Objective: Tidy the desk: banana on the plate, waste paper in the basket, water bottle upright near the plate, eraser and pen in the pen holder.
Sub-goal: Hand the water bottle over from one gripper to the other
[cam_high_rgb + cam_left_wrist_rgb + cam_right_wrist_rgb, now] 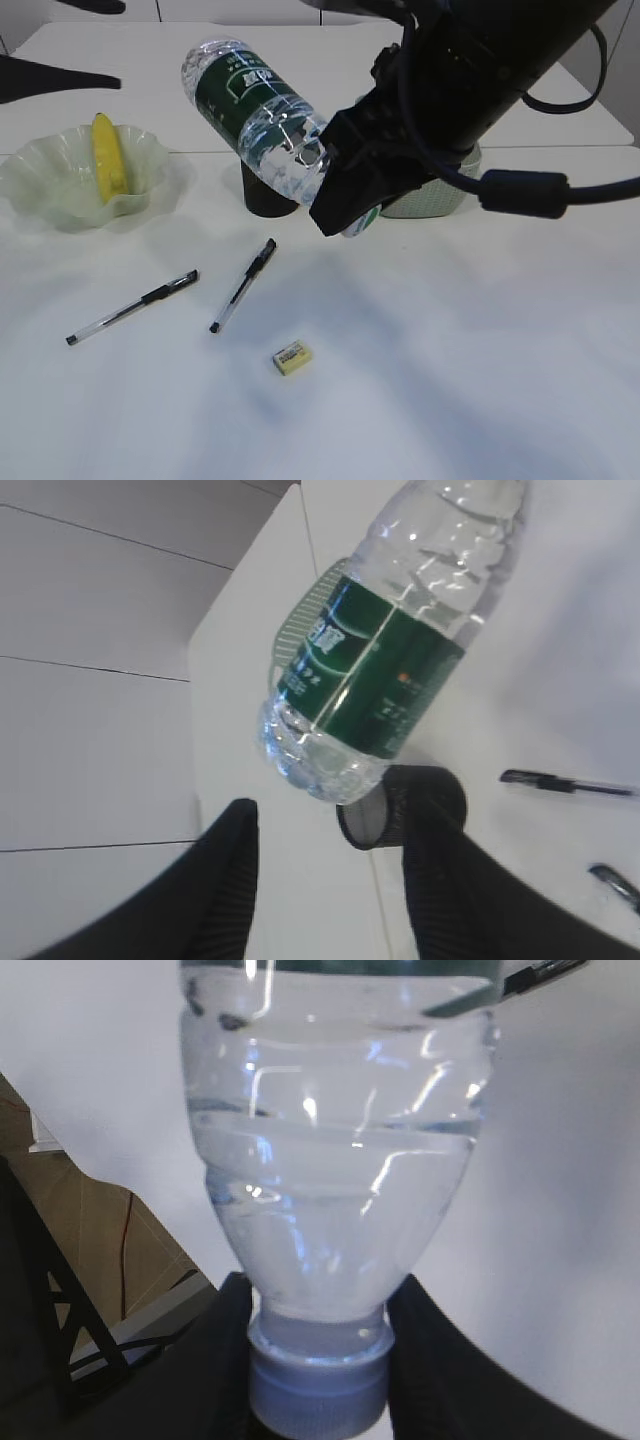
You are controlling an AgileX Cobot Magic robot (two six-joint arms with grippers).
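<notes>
Two pens lie loose on the desk in the lower left of the exterior view: one pen further left, a second pen just right of it, both slanted. Below them sits the eraser, apart from both.

At the upper middle of the frame the right gripper is clenched on the neck of the water bottle, which is lifted off the desk and tilted, its base towards the upper left. In the right wrist view the black fingers press the neck from both sides, just above the cap.

Behind the bottle stands the pen holder, and the basket is partly hidden by the arm. At the left edge the banana lies in the plate.

Fingers of the left gripper are spread apart, holding nothing.
</notes>
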